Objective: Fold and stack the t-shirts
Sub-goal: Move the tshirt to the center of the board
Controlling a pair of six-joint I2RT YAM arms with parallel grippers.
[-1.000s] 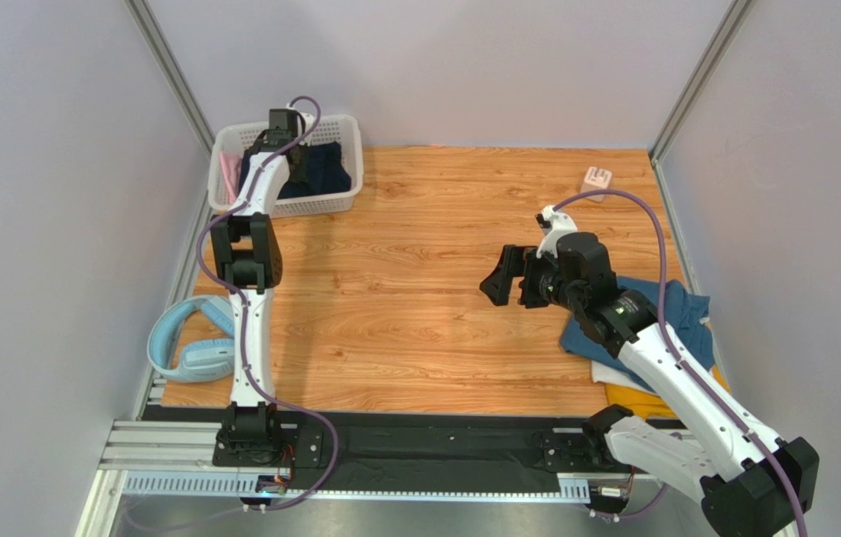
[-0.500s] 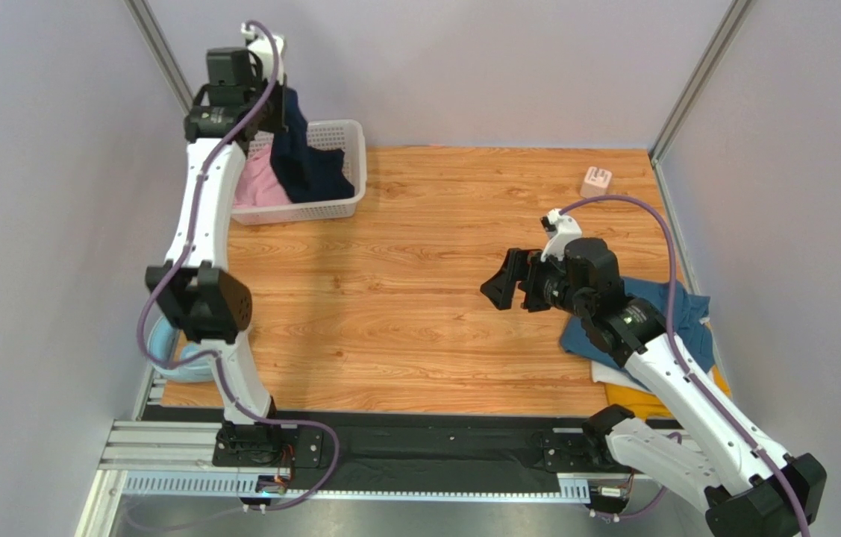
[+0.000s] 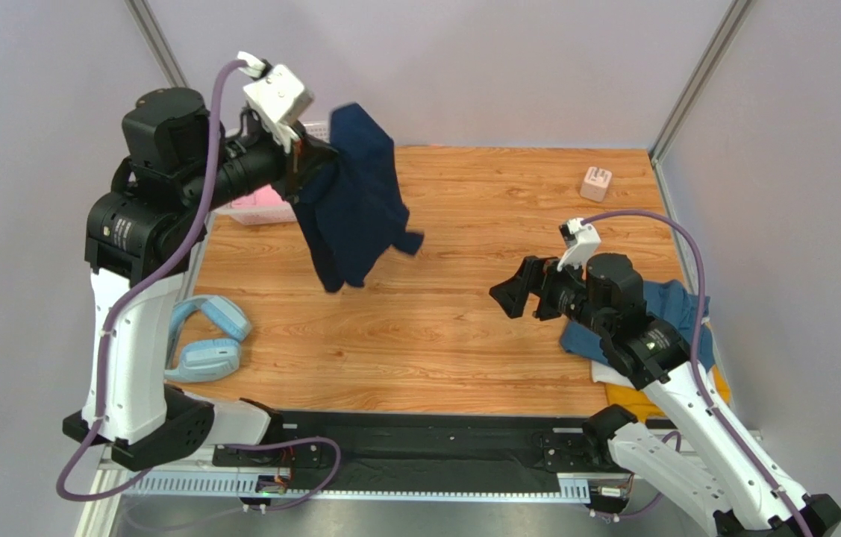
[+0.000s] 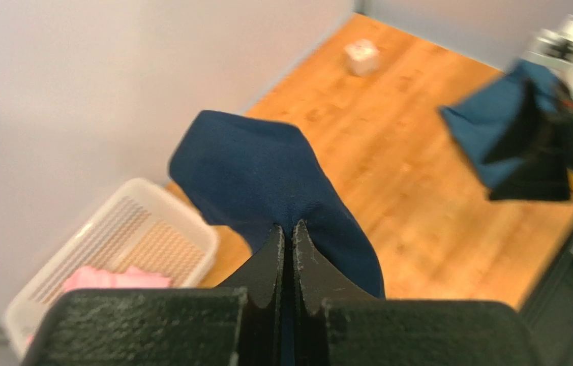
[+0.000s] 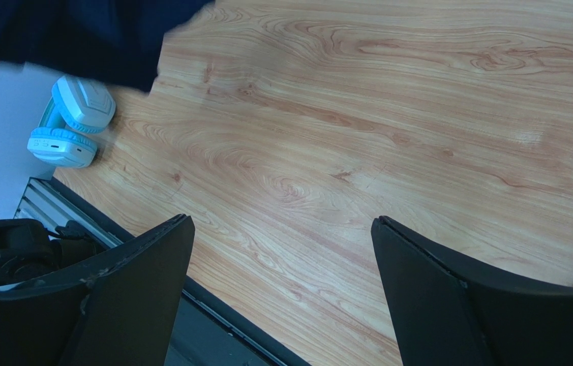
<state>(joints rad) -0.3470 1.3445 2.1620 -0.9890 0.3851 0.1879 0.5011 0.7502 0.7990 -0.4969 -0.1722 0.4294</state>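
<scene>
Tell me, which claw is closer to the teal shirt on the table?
The right. The right gripper hovers open just beside the teal shirt, toward the middle of the table. The left gripper is far across the table, holding up the navy shirt.

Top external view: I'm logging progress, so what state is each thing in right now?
Navy t-shirt: hanging unfolded in the air.
Left gripper: jaws shut on the navy t-shirt.
Right gripper: jaws open, empty.
Pink t-shirt: crumpled in the basket.
Teal t-shirt: lying at the right, not held.
Headphones: lying flat, untouched.
</scene>
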